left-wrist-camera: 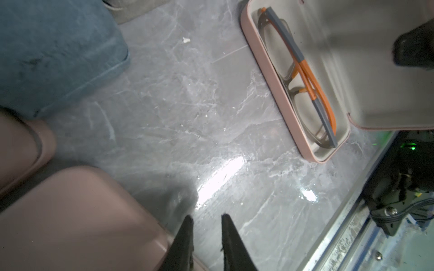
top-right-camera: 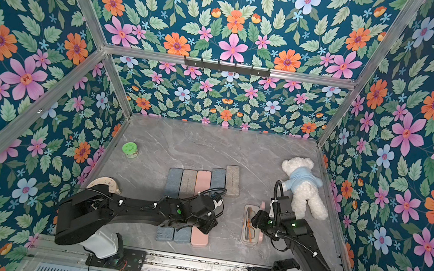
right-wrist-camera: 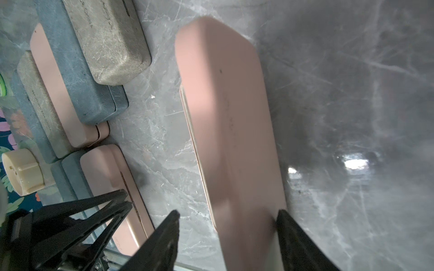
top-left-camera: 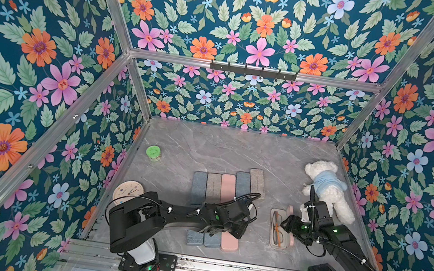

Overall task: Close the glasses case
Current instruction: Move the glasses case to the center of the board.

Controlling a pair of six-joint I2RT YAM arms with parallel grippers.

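The pink glasses case lies open on the marble table, right of centre, with grey and orange glasses in its tray. Its lid stands raised on the right side. My right gripper is open around the lid from behind. One fingertip rests against the lid's outer edge and the other is apart from it. In a top view the right gripper sits low beside the case. My left gripper is narrowly open with nothing between its fingers, over the table beside a closed pink case.
Several closed cases, blue, grey and pink, lie in a row at the middle, partly under the left arm. A green-lidded jar and a round clock sit at the left. A white teddy bear lies by the right wall.
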